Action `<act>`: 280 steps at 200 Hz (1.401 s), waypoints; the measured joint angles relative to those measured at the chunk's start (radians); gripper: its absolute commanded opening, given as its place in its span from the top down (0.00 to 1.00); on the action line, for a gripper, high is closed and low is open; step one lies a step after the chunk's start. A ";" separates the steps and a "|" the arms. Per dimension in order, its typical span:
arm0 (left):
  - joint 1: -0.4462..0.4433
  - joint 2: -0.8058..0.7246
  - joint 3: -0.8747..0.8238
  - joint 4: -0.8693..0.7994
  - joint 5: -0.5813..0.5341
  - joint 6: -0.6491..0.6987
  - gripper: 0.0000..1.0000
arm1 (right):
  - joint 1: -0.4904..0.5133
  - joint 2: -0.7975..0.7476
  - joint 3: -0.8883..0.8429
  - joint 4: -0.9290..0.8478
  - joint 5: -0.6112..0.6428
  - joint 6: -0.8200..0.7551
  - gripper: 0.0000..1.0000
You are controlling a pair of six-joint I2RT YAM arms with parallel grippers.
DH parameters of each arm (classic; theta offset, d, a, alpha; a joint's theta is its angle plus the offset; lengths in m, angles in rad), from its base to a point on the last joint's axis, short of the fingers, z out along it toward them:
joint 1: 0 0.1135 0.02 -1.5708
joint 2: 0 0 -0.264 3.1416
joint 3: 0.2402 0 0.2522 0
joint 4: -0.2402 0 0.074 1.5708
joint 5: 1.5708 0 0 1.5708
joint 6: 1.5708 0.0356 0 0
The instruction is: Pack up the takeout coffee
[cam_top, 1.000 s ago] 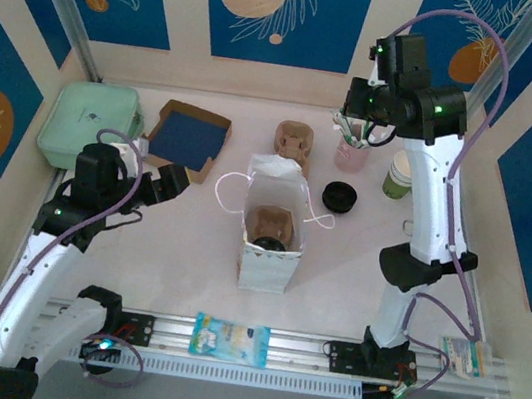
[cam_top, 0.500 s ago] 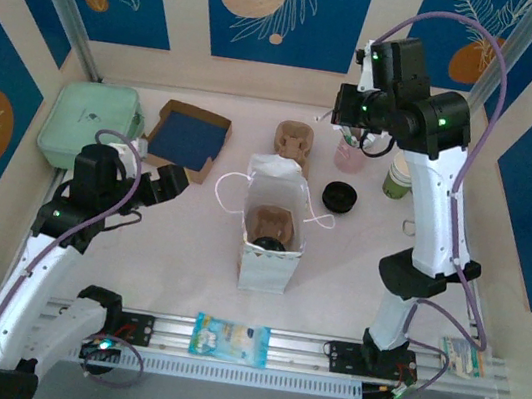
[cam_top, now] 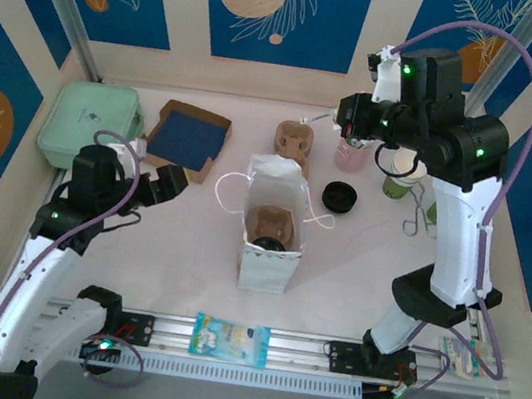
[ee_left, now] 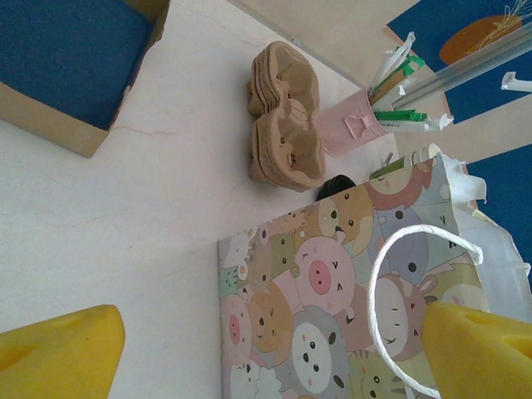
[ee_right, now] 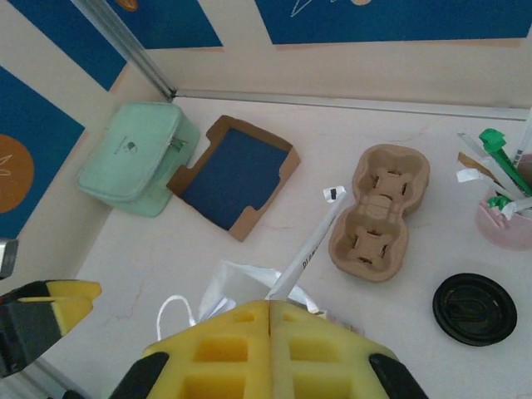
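The takeout coffee cup point(cam_top: 395, 188), cream over green, stands at the back right, mostly hidden behind my right arm. A round black lid point(cam_top: 339, 197) point(ee_right: 475, 308) lies flat on the table beside it. My right gripper point(cam_top: 343, 121) point(ee_right: 270, 306) hangs above the pink cup of stirrers point(cam_top: 351, 155), shut on a white paper-wrapped stirrer point(ee_right: 312, 245) that points out towards the cardboard cup carrier point(ee_right: 380, 212). My left gripper point(cam_top: 162, 186) point(ee_left: 270, 357) is open, left of the cartoon-animal paper bag point(cam_top: 266, 260) point(ee_left: 332, 307) and apart from it.
The bag stands open mid-table with something brown inside. A blue-lined cardboard tray point(cam_top: 189, 137) and a mint lunch box point(cam_top: 91, 121) sit at the back left. A snack packet point(cam_top: 231, 339) lies on the front rail. Walls close in the back and sides.
My right gripper has risen from the pink cup with a white stirrer in it, and the arm's elbow has swung right. The left arm has not moved.
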 measured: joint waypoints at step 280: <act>0.000 -0.006 -0.004 0.001 0.003 -0.007 0.09 | 0.066 -0.217 -0.432 0.097 -0.232 0.007 1.00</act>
